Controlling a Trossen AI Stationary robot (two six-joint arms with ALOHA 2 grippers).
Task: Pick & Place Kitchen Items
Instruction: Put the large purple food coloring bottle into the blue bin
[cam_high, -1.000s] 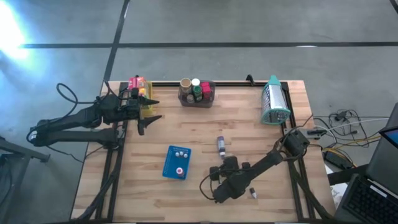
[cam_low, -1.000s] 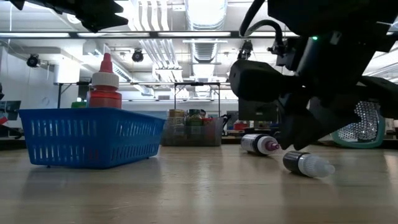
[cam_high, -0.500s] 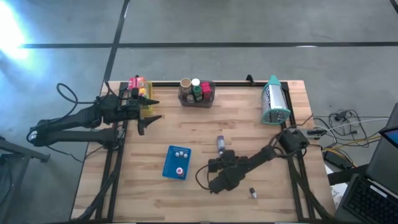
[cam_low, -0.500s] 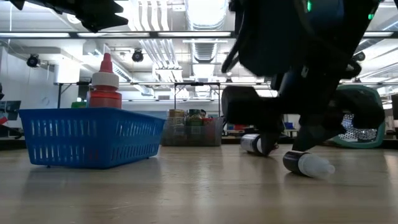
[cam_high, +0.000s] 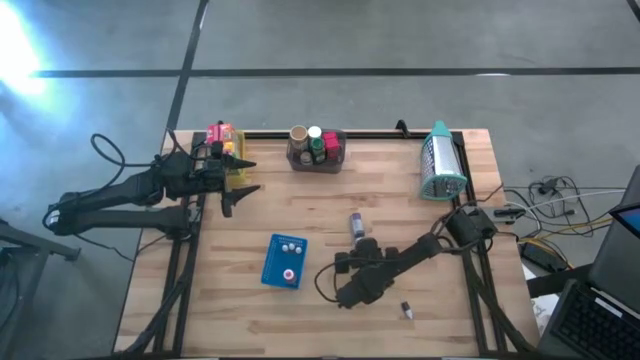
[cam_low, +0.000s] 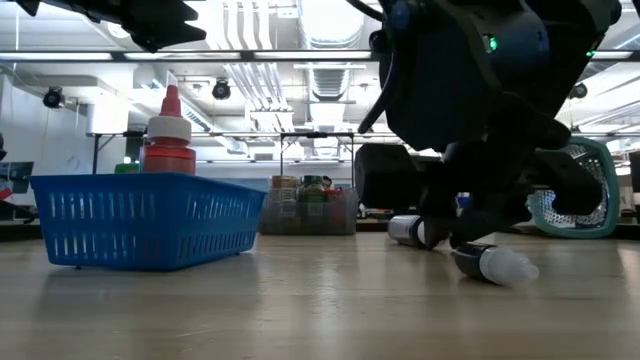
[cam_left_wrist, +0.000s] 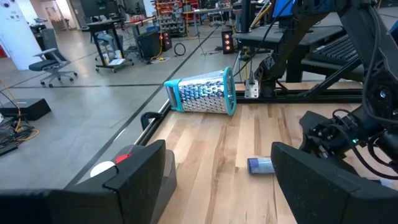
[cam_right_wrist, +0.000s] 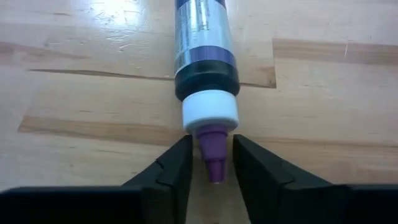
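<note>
The right tool (cam_right_wrist: 209, 167) sits low over the table (cam_high: 300, 215), directly at the nozzle end of the purple-tipped bottle (cam_right_wrist: 204, 68), which I take as the landmark. Its two fingers are spread slightly, one on each side of the purple nozzle, with a narrow gap showing on both sides; they flank the nozzle and do not pinch it.

The bottle lies on its side on the bare wood near the table's middle (cam_high: 355, 229). Its long axis runs straight away from the right tool: nozzle nearest, then the white collar, then the dark labelled body beyond. The fingers therefore straddle only the thinnest part. In my judgement, a sound grip calls for a short advance along that axis, so that the fingers close on the collar or body; closing here risks the slim nozzle slipping out.

The left tool (cam_high: 232, 178) hangs well away from the bottle, near the yellow bin (cam_high: 222, 143) at the table's far edge, fingers spread and empty. The right arm is plainly the nearer.

The blue tray (cam_high: 285, 261) lies beside the bottle, toward the left arm's side. A smaller white-tipped bottle (cam_high: 407, 311) lies near it on the opposite side, in front of the right arm.
</note>
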